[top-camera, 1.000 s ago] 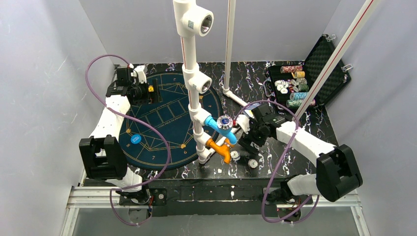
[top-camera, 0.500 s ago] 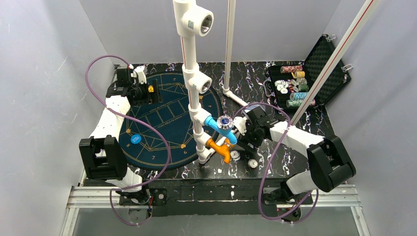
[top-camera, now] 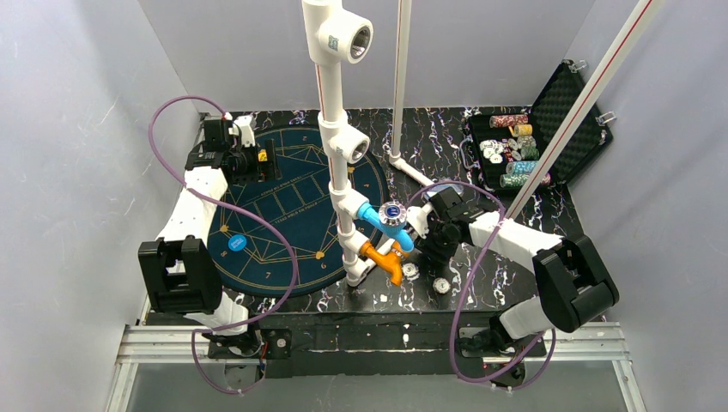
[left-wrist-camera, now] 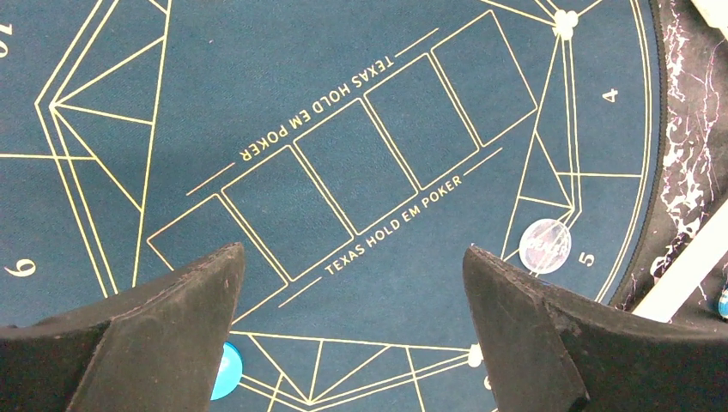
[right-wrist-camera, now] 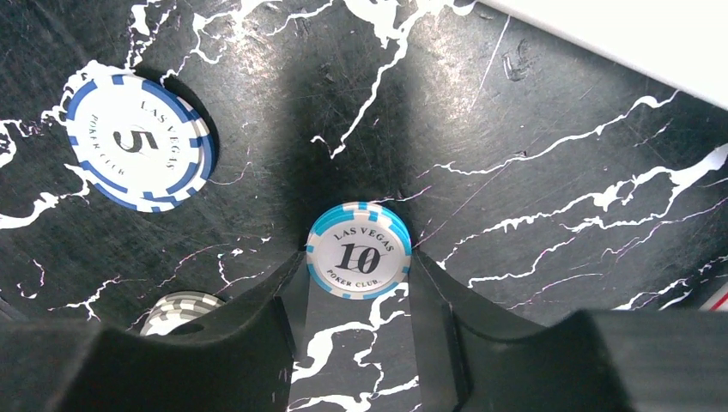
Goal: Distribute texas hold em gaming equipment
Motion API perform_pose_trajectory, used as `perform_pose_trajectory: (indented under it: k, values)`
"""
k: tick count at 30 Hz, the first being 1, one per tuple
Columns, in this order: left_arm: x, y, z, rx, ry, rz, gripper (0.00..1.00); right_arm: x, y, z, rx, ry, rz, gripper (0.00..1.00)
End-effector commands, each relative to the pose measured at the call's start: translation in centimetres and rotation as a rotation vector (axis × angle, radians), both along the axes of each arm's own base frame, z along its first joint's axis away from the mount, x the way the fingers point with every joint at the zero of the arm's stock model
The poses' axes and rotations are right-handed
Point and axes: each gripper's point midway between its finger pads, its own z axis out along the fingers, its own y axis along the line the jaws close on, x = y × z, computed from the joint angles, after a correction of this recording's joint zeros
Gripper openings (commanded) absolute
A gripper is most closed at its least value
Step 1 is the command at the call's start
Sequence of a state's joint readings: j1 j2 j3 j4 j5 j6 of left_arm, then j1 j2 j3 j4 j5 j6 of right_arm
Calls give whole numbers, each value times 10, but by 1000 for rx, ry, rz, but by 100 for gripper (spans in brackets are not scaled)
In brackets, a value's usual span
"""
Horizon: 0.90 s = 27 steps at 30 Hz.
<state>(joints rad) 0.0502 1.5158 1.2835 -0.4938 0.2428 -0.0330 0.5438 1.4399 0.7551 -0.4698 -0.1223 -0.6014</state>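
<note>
The right tool [right-wrist-camera: 359, 276] is clenched on a light-blue 10 chip [right-wrist-camera: 359, 249] lying flat on the black marbled table [right-wrist-camera: 532, 172]. A grey chip [right-wrist-camera: 178, 311] sits just beside its left finger, and a blue-edged 5 chip [right-wrist-camera: 137, 142] lies further out on the left. Well beyond this tool stands an open black case [top-camera: 562, 99] holding chip stacks [top-camera: 513, 154] and loose white chips. The left tool [left-wrist-camera: 352, 257] is released, fingers wide apart above the teal poker mat [left-wrist-camera: 343, 51]. A blue chip [left-wrist-camera: 225, 369] lies by its left finger and a pale chip [left-wrist-camera: 545, 246] near its right.
</note>
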Motion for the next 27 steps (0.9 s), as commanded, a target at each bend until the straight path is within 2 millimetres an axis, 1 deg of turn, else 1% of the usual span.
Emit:
perform_pose_trajectory:
  k: [1, 8, 16, 20, 22, 25, 27]
  values:
    - [-4, 0, -4, 10, 17, -11, 98, -6, -7, -6, -34, 7, 26, 47]
    - [-4, 0, -5, 9, 27, -13, 98, 5, 2, 18, 9, -31, 8, 34]
    - [-4, -2, -6, -2, 43, -19, 98, 19, 12, 43, 63, -48, -7, 27]
    - [-3, -4, -6, -13, 54, -22, 98, 38, 23, 58, 102, -72, -17, 25]
    - [-3, -6, -7, -26, 63, -23, 98, 52, 32, 65, 123, -90, -21, 25]
    - [-3, -9, -7, -48, 77, -23, 98, 74, 51, 77, 170, -102, -22, 25]
    - [-3, -10, -8, -57, 82, -23, 98, 88, 68, 85, 217, -97, -14, 25]
